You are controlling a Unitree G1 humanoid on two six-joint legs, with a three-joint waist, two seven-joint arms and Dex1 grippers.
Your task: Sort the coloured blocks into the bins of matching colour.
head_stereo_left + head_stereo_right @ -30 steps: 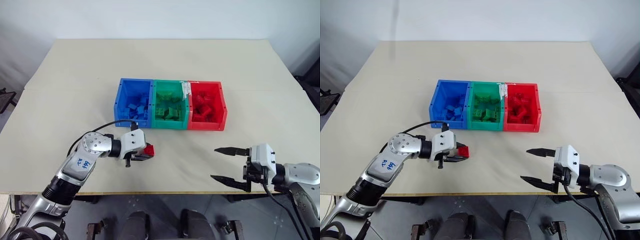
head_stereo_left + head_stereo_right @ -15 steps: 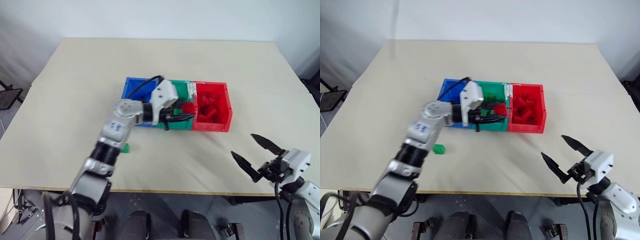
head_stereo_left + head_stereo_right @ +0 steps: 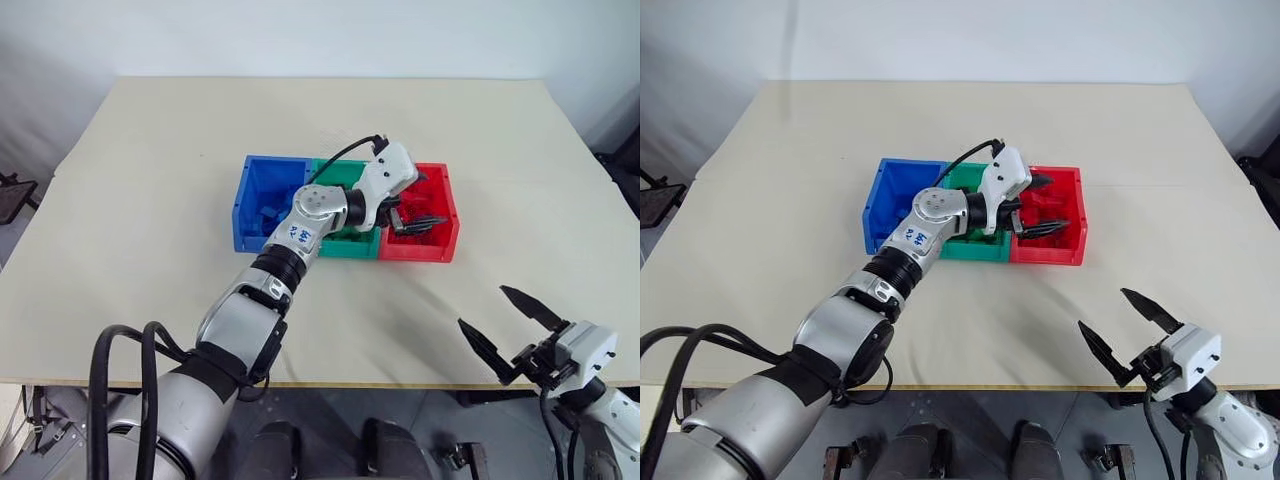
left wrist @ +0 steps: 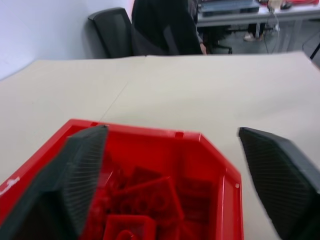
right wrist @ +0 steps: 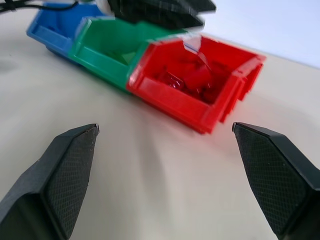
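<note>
A: What's the surface like?

B: A wide beige table [image 3: 150,180] against a pale wall. In the left wrist view, dark office chairs [image 4: 150,27] and a desk stand beyond the far edge.

A: And the bins?

B: Three joined boxes in mid-table: blue bin [image 3: 262,203], green bin [image 3: 335,175], red bin [image 3: 440,215]. The red one holds a heap of red blocks [image 4: 150,210]; a few blue blocks [image 3: 268,212] lie in the blue one.

A: The claws?

B: The left gripper [image 3: 420,212] hangs over the red bin, fingers spread wide, nothing between them. The right gripper [image 3: 510,325] sits near the table's front edge, well apart from the bins, also wide open and empty.
</note>
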